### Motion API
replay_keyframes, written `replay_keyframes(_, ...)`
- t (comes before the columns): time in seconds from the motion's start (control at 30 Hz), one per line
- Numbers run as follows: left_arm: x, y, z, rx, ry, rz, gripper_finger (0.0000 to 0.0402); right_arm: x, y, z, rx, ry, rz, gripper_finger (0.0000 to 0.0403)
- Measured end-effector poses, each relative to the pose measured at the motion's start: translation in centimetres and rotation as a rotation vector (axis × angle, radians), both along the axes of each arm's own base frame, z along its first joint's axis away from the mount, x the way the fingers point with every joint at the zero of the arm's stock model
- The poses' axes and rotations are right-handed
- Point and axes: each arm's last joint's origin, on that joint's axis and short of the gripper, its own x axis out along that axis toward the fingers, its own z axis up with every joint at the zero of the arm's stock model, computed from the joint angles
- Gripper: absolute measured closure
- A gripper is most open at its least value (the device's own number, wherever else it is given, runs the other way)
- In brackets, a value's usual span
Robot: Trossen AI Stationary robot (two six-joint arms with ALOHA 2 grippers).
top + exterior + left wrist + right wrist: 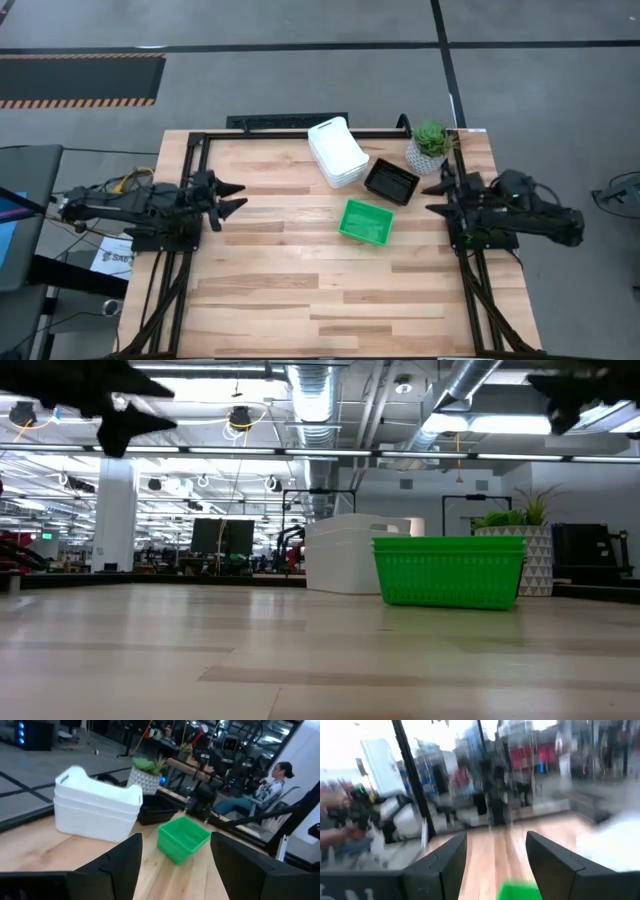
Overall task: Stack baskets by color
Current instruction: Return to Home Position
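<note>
- Now, from above, the left gripper (pixel 240 196) and right gripper (pixel 430 199) are hanging at opposite edges of the table (pixel 280 300), spread and empty; white stack (pixel 336 152), black stack (pixel 391 181) and green stack (pixel 366 221) are sitting nearer the right gripper.
- Low down, the green stack is standing before the white stack.
- Each wrist view is showing its fingers (pixel 122 865) wide apart.
- Sorting is looking finished, I think; both grippers are only needing parking.

On the table (pixel 260 290), the back basket stack (pixel 337 152) sits left of the plant (pixel 429 148), the middle basket stack (pixel 391 181) between them, the front basket stack (pixel 366 221) just before it.
</note>
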Motion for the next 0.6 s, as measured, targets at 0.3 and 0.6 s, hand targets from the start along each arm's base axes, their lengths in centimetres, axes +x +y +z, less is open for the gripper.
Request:
replay_keyframes(0.3, -0.1, 0.0, -7.4, -0.045, -0.136, -0.015, 0.0178, 2.9, -0.4, -4.7, 0.052, 0.002, 0.001, 0.0177)
replay_keyframes(0.6, -0.4, 0.0, -7.1, 0.061, -0.143, -0.017, 0.0178, 3.7, -0.3, -7.7, 0.052, -0.020, -0.011, 0.0177)
